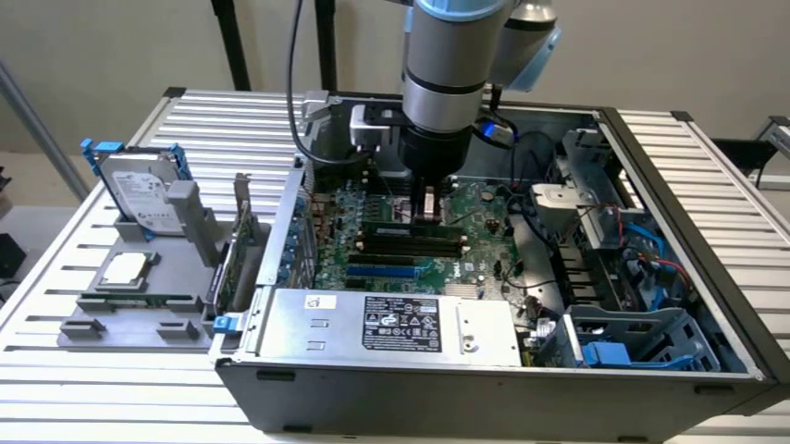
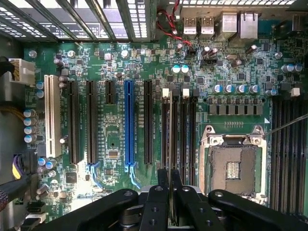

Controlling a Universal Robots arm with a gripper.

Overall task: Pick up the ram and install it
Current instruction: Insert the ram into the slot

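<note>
Ram (image 2: 170, 159): clenched edge-on in the gripper (image 2: 170, 192) jaws, upright over the motherboard (image 2: 115, 62) memory slots (image 2: 179, 130) inside the open computer case (image 1: 691, 370) (aligned lengthwise to seat), mid-tabletop.

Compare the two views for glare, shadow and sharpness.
Exterior view: even light, soft glare on the hard drive, and the computer case interior is dim under the arm. Wrist view: the motherboard is evenly lit and sharp, while the end effector is dark.

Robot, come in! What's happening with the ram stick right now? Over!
Gripper shut on the ram, edge-on. Ram hanging over the motherboard memory slots. Nothing in the way.
</note>
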